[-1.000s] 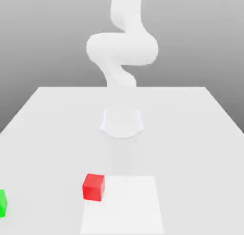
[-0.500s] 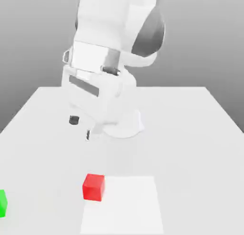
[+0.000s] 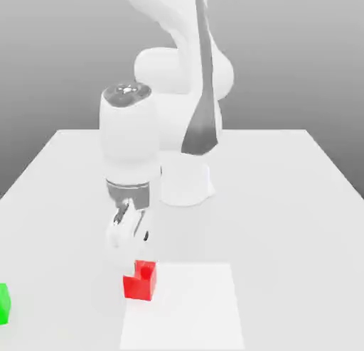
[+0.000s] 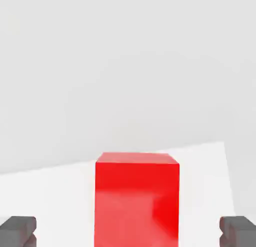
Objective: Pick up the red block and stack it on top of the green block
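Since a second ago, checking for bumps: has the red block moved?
No. The red block sits at the same corner of the paler table patch; the open gripper has descended above it.

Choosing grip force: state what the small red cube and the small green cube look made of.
Small red cube: looks like smooth hard plastic, with plain faces and a faint sheen. Small green cube: plain matte face at the exterior view's left edge; material uncertain, as both are simulator renders.

Arm: swung forward and down from raised pose beside base; wrist now upright over table, hand pointing down.
Gripper: descended from well behind red block to directly above it, tips covering block's rear upper corner in exterior view.
Hand view: fingertips spread apart, one either side of red block, no contact visible.
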